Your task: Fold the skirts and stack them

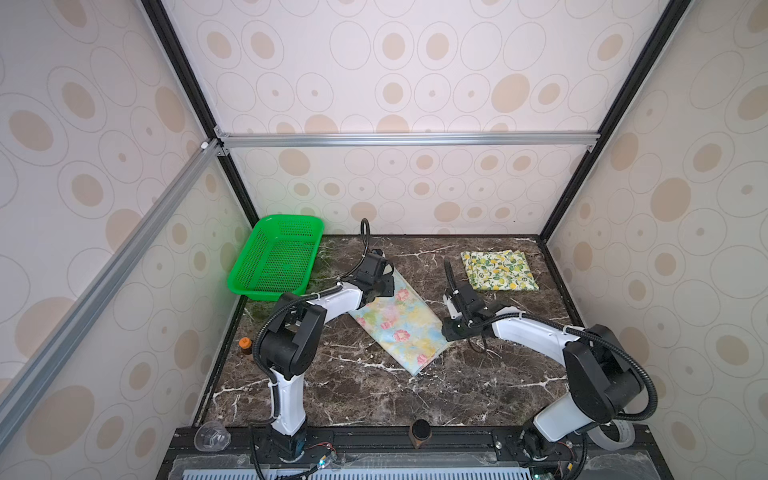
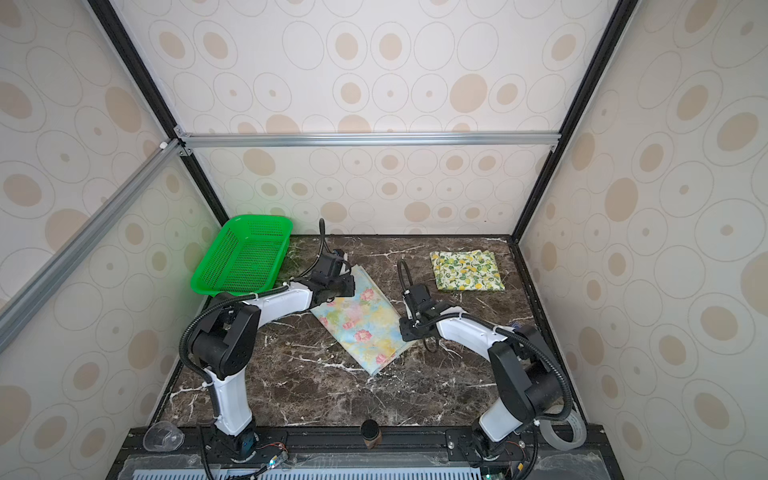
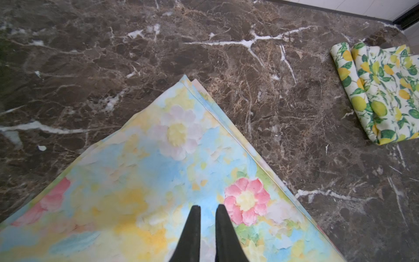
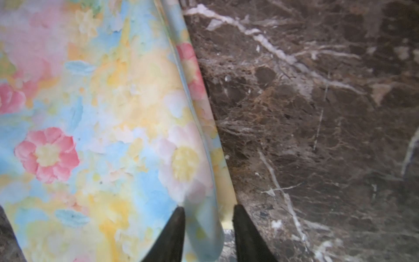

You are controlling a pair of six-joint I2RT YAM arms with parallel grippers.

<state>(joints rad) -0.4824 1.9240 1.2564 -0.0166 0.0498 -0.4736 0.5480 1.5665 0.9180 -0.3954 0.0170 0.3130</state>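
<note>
the pastel floral skirt (image 1: 399,324) is lying mid-table on the marble tabletop (image 1: 374,399), folded into a long slanted band with layers showing along its edges. the right gripper (image 4: 207,208) is sitting at the skirt's right edge with its jaws standing well apart. a soft rolled lip of cloth is lying loose between them, not clamped. further up, the left gripper (image 3: 208,207) is hanging over the far end, jaws barely apart, with nothing visibly pinched. whether the tips are touching the cloth, i cannot tell.

the fabric is looking thin, light and floppy. i'm judging it wants pinching at the corners, through every layer, or the fold is going to slide apart.

the lemon skirt (image 1: 500,270) is waiting folded at the far right, well apart from the floral one, and that is the likely stacking spot.

around them, a small orange-capped bottle (image 1: 245,345) is standing by the left wall and the green mesh basket (image 1: 291,220) is sitting in the far left corner. nothing is lying between the two skirts.
</note>
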